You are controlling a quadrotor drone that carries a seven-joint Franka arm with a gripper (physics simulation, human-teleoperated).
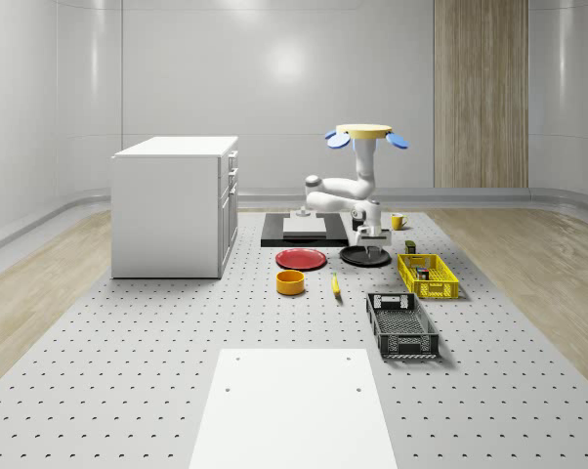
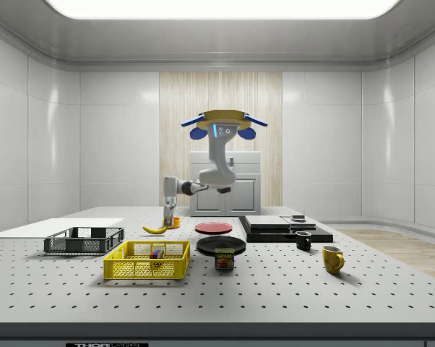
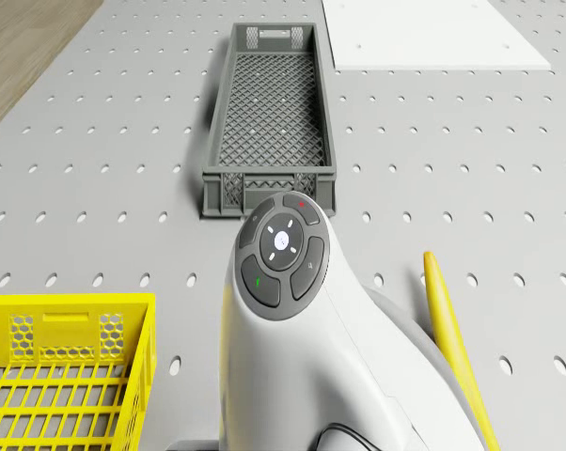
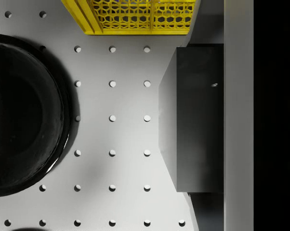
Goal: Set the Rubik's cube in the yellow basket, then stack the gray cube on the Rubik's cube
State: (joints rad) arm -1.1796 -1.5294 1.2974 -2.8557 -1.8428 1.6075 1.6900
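White panel lies nearest in the whole-scene view, flat on the table. Behind it, toward that view's right, stands a gray basket, and the yellow basket sits just past it.

Rubik's cube sits inside the yellow basket, seen through the mesh in the side view.

Drone hovers in the air well above the table, over the black plate. Its arm bends out and then down.

Gripper hangs low, just above the table at the black plate's edge, on the side facing the yellow basket. Whether it is apart, together or clamped on something, I cannot tell.

Wrist view: black plate on one side, a corner of the yellow basket past it, and a dark block close to the lens. Cannot tell whether that block is the gray cube.

Also on the table:
- red plate beside the black plate
- orange bowl and banana in front of the plates
- black slab behind the plates
- white cabinet on the whole-scene view's left
- can near the yellow basket
- black mug and yellow mug on the side view's right
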